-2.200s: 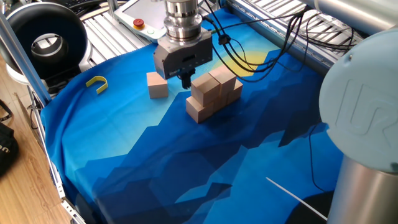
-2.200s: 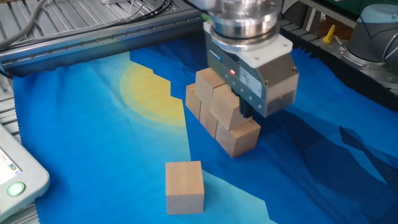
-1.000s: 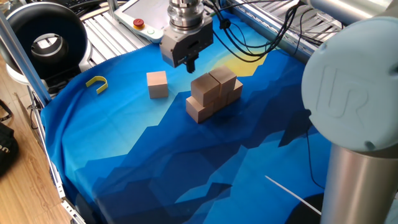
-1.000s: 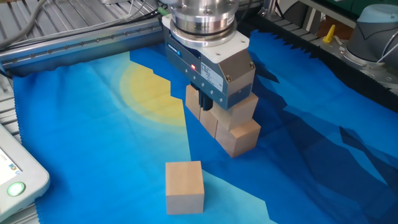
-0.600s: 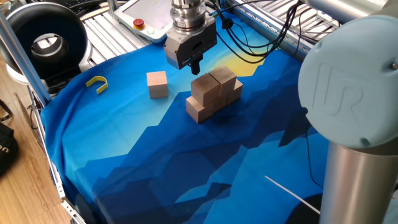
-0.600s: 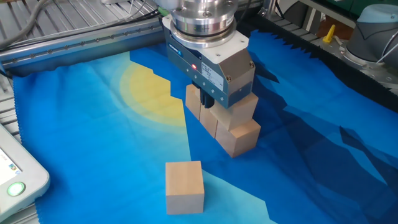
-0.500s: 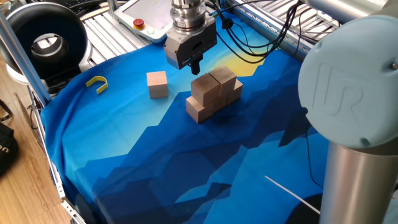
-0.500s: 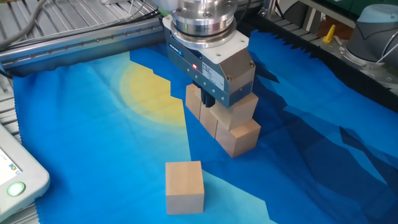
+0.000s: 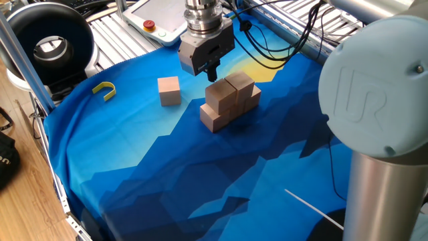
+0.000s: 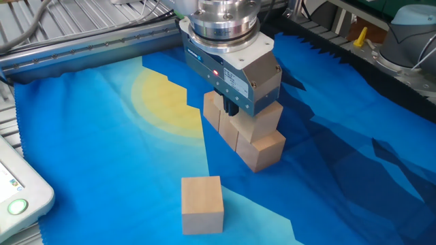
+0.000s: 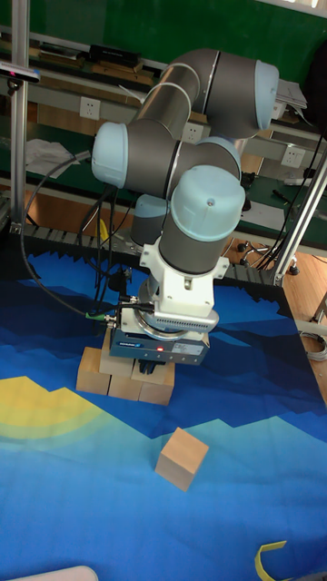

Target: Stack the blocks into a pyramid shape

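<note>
To the left of my claw (image 9: 210,69), well apart from it, lies a small yellow hook (image 9: 104,89) on the blue cloth (image 9: 167,174) that covers the worktop. It is no part of my job, and I judge it far enough off to stay out of trouble.

Nearer, still left of my claw in one fixed view, sits the loose block (image 9: 169,90), alone and flat on the cloth. It is the last piece for the top. The risk there is a skewed grip: if I come down off its middle, it may twist between my fingers and land crooked later.

I hover just above and a little behind the stack (image 9: 229,102), touching nothing. I hold nothing that I can see, and my fingers show below the body, nearly closed.

Directly below and to the right of my claw is the stack: a bottom row with two blocks on it (image 10: 253,122), close together. This is where most could go wrong. I hang so near its upper blocks that a low sideways sweep could clip one and push it off. Setting the last block down off-centre could also tip it off the pair, or spread the pair apart on the soft cloth.
</note>
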Motion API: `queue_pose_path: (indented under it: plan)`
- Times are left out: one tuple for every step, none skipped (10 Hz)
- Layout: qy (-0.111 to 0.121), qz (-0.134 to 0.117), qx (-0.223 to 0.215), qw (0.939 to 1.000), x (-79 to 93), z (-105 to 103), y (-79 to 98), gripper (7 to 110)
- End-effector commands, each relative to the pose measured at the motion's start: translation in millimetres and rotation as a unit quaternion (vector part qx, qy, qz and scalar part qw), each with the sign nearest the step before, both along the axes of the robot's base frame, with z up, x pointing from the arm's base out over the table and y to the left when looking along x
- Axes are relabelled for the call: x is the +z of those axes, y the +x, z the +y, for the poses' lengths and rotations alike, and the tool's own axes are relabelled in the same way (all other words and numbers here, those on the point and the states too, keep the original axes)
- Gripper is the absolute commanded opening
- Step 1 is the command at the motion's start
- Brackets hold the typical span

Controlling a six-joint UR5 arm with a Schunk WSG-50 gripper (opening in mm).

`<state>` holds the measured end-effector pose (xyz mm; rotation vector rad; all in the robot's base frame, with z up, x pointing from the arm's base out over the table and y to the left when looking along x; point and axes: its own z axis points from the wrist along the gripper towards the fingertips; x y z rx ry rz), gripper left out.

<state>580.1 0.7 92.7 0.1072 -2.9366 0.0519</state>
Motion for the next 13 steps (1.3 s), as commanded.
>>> queue_pose_path:
  plan:
    - [0.008,0.007,-0.004,0.9999,1.5,3.6,-3.4,7]
    - [0.008,0.008,-0.004,0.9999,1.5,3.6,-3.7,7]
    - [0.009,0.009,-0.004,0.9999,1.5,4.0,-4.1,7]
    - [0.009,0.009,-0.004,0.9999,1.5,4.0,-4.5,7]
    - [0.01,0.01,-0.003,0.9999,1.5,4.4,-4.8,7]
    - [0.01,0.013,-0.004,0.9999,1.4,4.4,-5.9,7]
    - [0.01,0.015,-0.004,0.9998,1.5,4.4,-7.0,7]
    - [0.01,0.015,-0.004,0.9998,1.5,4.4,-7.0,7]
    - [0.01,0.016,-0.004,0.9998,1.6,4.4,-7.3,7]
    - [0.01,0.016,-0.004,0.9998,1.4,4.4,-7.3,7]
    - [0.01,0.016,-0.004,0.9998,1.4,4.4,-7.7,7]
    - [0.01,0.017,-0.004,0.9998,1.3,4.4,-8.0,7]
    - [0.01,0.019,-0.004,0.9998,0.9,4.4,-8.7,7]
